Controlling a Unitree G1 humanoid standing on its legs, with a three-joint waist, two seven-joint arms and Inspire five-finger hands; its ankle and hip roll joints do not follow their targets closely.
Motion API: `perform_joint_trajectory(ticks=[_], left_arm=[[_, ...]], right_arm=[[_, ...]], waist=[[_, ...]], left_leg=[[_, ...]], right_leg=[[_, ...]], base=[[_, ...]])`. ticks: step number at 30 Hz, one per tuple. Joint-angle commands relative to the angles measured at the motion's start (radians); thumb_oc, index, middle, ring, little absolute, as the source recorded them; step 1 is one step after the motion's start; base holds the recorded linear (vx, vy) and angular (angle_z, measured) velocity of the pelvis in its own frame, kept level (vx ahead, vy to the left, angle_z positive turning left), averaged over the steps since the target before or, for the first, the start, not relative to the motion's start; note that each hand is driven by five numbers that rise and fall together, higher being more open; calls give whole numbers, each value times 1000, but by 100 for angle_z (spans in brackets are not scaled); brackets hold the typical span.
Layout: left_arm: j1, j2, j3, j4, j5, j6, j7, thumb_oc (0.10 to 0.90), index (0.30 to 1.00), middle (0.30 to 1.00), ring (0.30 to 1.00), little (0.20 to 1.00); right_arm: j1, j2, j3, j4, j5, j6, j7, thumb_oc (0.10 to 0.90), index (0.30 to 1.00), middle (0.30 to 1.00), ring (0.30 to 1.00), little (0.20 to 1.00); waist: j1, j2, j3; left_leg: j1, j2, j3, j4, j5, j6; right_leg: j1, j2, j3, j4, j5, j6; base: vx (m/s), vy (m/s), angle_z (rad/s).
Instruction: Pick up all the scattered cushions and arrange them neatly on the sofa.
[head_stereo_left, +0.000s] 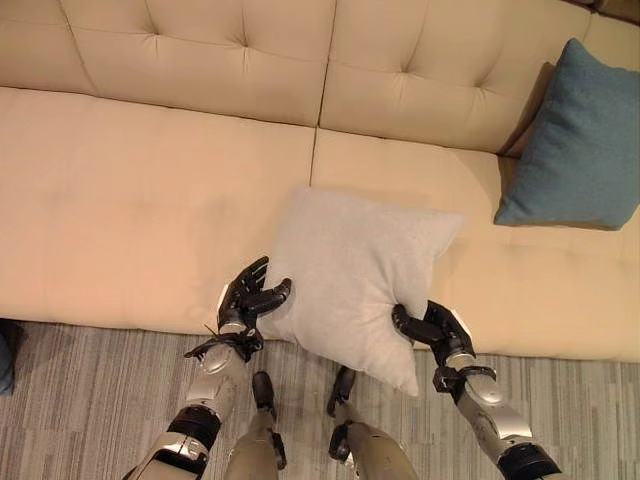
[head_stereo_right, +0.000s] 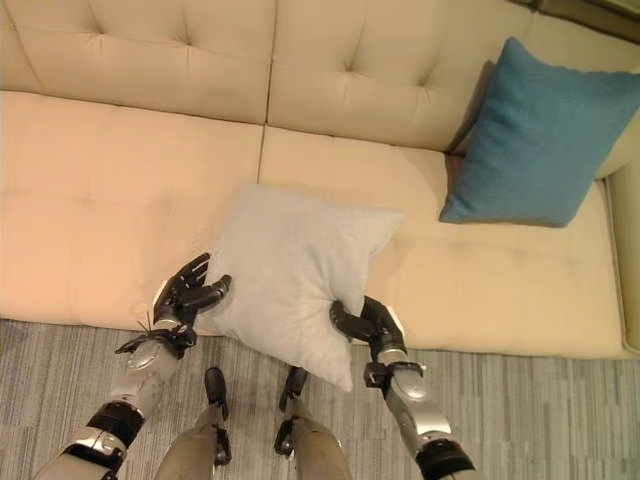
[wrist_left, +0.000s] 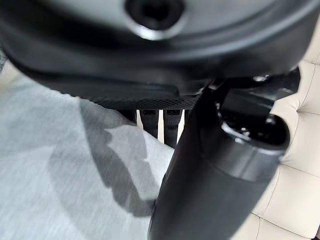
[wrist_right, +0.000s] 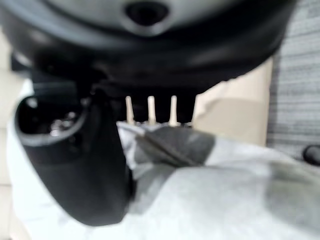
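You have the grey cushion (head_stereo_left: 355, 275) between both hands, over the front edge of the sofa (head_stereo_left: 150, 210) near the seam between its two seat pads. It sits slightly tilted: one edge faces the backrest, one near corner hangs off the seat edge over the floor (head_stereo_left: 90, 400).

The right hand (head_stereo_left: 432, 328) is on the cushion's right edge. Its fingers and thumb are curled into the fabric, and the right wrist view shows the cloth bunched up in that pinch.

The left hand (head_stereo_left: 248, 298) is against the left edge. Its thumb lies across the cushion's face; the fingers (head_stereo_left: 252, 272) stand mostly straight beside the edge, so this reads as a loose, propping contact, not a firm hold.

The blue cushion (head_stereo_left: 580, 140) is already propped upright against the backrest at the right end, well apart from the grey one.

Judgement: the backrest lies straight ahead of both hands. The coming move is a push back and a turn to square the cushion; the right hand carries the grip, so expect the left side to slip first.
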Motion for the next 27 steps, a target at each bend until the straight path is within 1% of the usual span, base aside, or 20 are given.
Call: perform_joint_trajectory(ticks=[1, 2, 3, 7, 9, 12, 13, 14, 17, 20, 21, 22, 25, 26, 27], left_arm=[[2, -57, -58, -121, -15, -32, -84, 400, 300, 300, 300, 300], [2, -57, -58, -122, -15, -32, -84, 400, 300, 300, 300, 300], [12, -53, -32, -153, -34, -37, -80, 400, 300, 300, 300, 300], [53, -54, 9, -220, -64, -45, -80, 400, 300, 300, 300, 300], [101, -63, 22, -262, -67, -43, -89, 400, 300, 300, 300, 300], [160, -63, 27, -313, -48, -40, -99, 400, 300, 300, 300, 300], [175, -64, 26, -333, -43, -40, -103, 400, 300, 300, 300, 300], [175, -63, 26, -333, -43, -40, -102, 400, 300, 300, 300, 300], [223, -58, 26, -376, -33, -39, -110, 400, 300, 300, 300, 300], [246, -52, 23, -411, -36, -41, -112, 400, 300, 300, 300, 300], [255, -49, 19, -433, -37, -43, -110, 400, 300, 300, 300, 300], [259, -50, 17, -440, -37, -43, -113, 400, 300, 300, 300, 300], [275, -52, 12, -445, -33, -40, -122, 400, 300, 300, 300, 300], [289, -57, 11, -452, -41, -40, -125, 400, 300, 300, 300, 300], [292, -58, 6, -453, -40, -39, -125, 400, 300, 300, 300, 300]], right_arm=[[-7, 24, 3, -162, -13, -74, 42, 400, 300, 300, 300, 300], [-7, 24, 3, -162, -14, -74, 42, 400, 300, 300, 300, 300], [3, 25, -9, -177, -17, -77, 40, 400, 300, 300, 300, 300], [26, 32, -32, -206, -45, -78, 36, 400, 300, 300, 300, 300], [48, 50, -52, -246, -78, -85, 26, 400, 300, 300, 300, 300], [71, 63, -69, -295, -129, -95, 12, 400, 300, 300, 300, 300], [76, 69, -73, -312, -139, -99, 8, 400, 300, 300, 300, 300], [76, 69, -73, -312, -139, -99, 8, 400, 300, 300, 300, 300], [92, 86, -80, -351, -161, -109, 2, 400, 300, 300, 300, 300], [92, 88, -79, -384, -177, -117, -4, 400, 300, 300, 300, 300], [94, 83, -84, -408, -187, -119, -14, 400, 300, 300, 300, 300], [96, 79, -88, -417, -190, -121, -15, 400, 300, 300, 300, 300], [101, 74, -93, -431, -193, -120, -11, 400, 300, 300, 300, 300], [108, 69, -90, -439, -195, -116, -5, 400, 300, 300, 300, 300], [108, 65, -91, -437, -198, -114, -5, 400, 300, 300, 300, 300]], waist=[[24, -18, -59], [24, -18, -59], [24, -11, -68], [23, 5, -88], [22, 22, -108], [23, 37, -135], [23, 43, -143], [22, 42, -145], [22, 59, -170], [25, 70, -180], [25, 72, -173], [26, 72, -169], [26, 72, -167], [36, 70, -159], [41, 69, -153]], left_leg=[[2, -9, -84, 5, -74, -30], [2, -9, -84, 5, -74, -30], [11, -10, -82, 3, -74, -30], [35, -11, -80, 0, -80, -29], [64, -12, -79, 0, -88, -27], [102, -10, -75, 0, -100, -27], [114, -8, -75, 1, -103, -28], [112, -9, -75, 0, -100, -28], [143, 0, -76, 11, -111, -31], [151, 12, -78, 64, -128, -42], [140, 23, -77, 136, -140, -57], [135, 29, -74, 166, -142, -65], [134, 39, -72, 203, -146, -75], [119, 46, -96, 260, -137, -83], [98, 45, -115, 274, -136, -84]], right_leg=[[7, -25, 42, 4, -41, 113], [8, -25, 42, 4, -41, 113], [13, -26, 42, 4, -45, 113], [36, -24, 41, 4, -56, 111], [69, -23, 41, 4, -70, 108], [107, -18, 41, 4, -89, 106], [119, -17, 41, 4, -95, 105], [115, -18, 41, 4, -94, 105], [152, -9, 45, 4, -116, 99], [182, 0, 43, 4, -138, 89], [213, 1, 29, 4, -152, 77], [229, 1, 20, 4, -158, 72], [257, 1, 8, 4, -166, 64], [274, -4, 5, 4, -168, 59], [275, -8, 4, 4, -168, 59]], base=[[7, -13, -3], [5, -7, -4], [6, -1, -4], [7, -6, -1], [67, -17, -4], [83, -17, 0], [40, -25, 1], [46, -31, 1], [50, -33, 1], [3, -74, -1], [-6, -101, 2], [4, -88, 8], [13, -19, 23], [11, 12, 17], [-4, 34, 2]])
